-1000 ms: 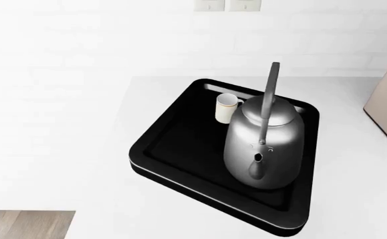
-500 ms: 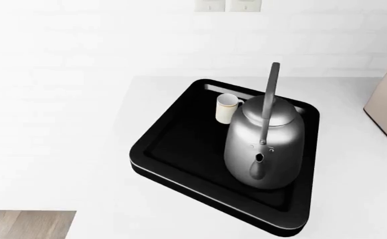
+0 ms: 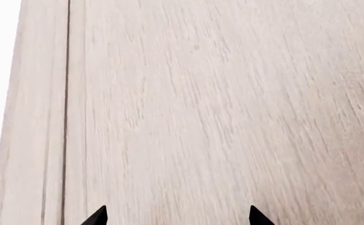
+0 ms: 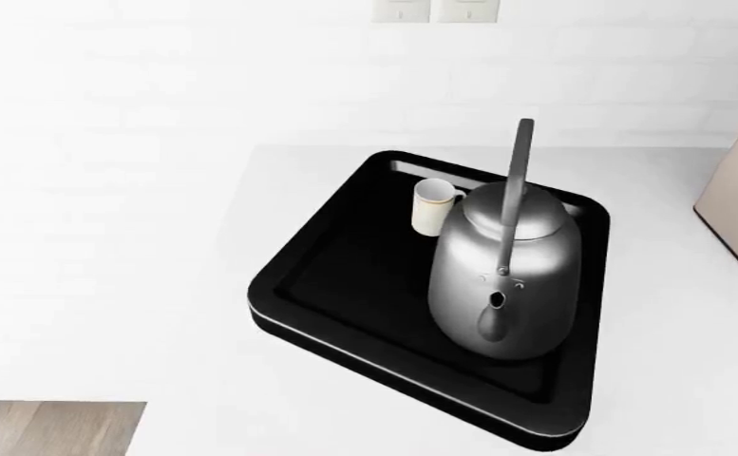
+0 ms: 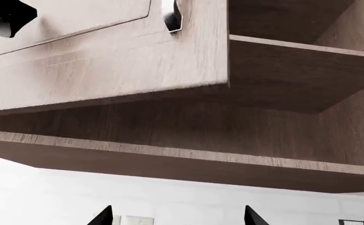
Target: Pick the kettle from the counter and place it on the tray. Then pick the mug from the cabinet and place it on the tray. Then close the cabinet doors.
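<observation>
Nothing has shifted on the tray (image 4: 343, 285), where the mug (image 4: 433, 206) stands near its far edge and the kettle by its right side; both my grippers (image 3: 176, 216) (image 5: 176, 216) gape empty at the cabinet (image 5: 169, 70), door unshut.

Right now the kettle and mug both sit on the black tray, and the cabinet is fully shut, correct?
Not quite. The kettle and mug do sit on the tray, but the right wrist view shows a cabinet door ajar, with open shelves exposed beside it.
</observation>
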You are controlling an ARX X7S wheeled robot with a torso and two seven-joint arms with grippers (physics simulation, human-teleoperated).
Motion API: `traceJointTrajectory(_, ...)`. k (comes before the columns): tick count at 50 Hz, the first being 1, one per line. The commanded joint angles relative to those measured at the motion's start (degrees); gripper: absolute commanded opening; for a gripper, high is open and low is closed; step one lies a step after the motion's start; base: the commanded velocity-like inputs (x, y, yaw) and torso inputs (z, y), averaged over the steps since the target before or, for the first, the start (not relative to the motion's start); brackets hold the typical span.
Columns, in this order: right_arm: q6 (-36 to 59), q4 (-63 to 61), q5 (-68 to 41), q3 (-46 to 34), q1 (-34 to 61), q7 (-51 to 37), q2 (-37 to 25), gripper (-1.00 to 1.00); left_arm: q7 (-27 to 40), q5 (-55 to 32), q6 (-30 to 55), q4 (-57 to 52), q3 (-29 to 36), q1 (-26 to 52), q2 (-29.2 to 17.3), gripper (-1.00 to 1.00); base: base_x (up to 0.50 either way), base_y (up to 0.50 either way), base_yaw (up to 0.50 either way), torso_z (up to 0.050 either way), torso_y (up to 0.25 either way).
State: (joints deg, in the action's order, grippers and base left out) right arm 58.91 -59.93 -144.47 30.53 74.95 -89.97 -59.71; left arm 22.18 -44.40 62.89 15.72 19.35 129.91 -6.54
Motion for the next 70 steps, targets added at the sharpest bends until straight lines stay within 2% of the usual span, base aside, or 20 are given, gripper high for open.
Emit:
traceJointTrajectory(1,0.48,-0.06,-0.83,2.20,-1.50,-0.01,0.33,1.00,-4.61,-8.47,-0.45,4.06,10.36,-6.04,1.14,1.00,0.00,0.00,0.00,0.000,0.000)
traceJointTrajectory(14,1.47,-0.06,0.15,2.14,-2.51,-0.01,1.79,1.00,-6.31,-2.65,-3.35,5.01,18.64,-9.01,0.38,1.00,0.00,0.00,0.00,0.000,0.000)
traceJointTrajectory(22,2.35,-0.06,-0.48,3.79,-3.45,-0.01,2.45,1.00,-8.85,4.43,-9.78,8.72,25.68,-8.90,0.62,1.00,0.00,0.00,0.00,0.000,0.000)
traceJointTrajectory(29,2.52,-0.06,-0.47,3.64,-3.17,-0.01,2.78,1.00,-9.70,8.81,-15.62,15.53,28.55,-8.76,2.37,1.00,0.00,0.00,0.00,0.000,0.000)
traceJointTrajectory(35,2.51,-0.06,-1.28,4.37,-3.31,-0.01,2.19,1.00,-9.20,12.22,-17.69,15.07,32.84,-10.40,2.44,1.00,0.00,0.00,0.00,0.000,0.000)
traceJointTrajectory(55,4.10,-0.06,0.90,2.42,-3.49,-0.01,3.61,1.00,-8.43,15.40,-20.23,16.54,37.92,-12.92,3.52,1.00,0.00,0.00,0.00,0.000,0.000)
traceJointTrajectory(57,4.28,-0.06,0.91,2.66,-3.61,-0.01,3.82,1.00,-7.90,14.74,-20.80,15.99,36.60,-12.71,3.29,1.00,0.00,0.00,0.00,0.000,0.000)
traceJointTrajectory(63,4.95,-0.06,0.69,3.31,-3.99,-0.01,4.11,1.00,-4.30,8.42,-21.82,10.53,25.64,-10.21,0.82,1.00,0.00,0.00,0.00,0.000,0.000)
traceJointTrajectory(70,5.17,-0.06,2.04,2.89,-5.27,-0.01,4.38,1.00,6.32,-5.25,-12.53,-6.67,9.65,-8.88,-5.05,1.00,0.00,0.00,0.00,0.000,0.000)
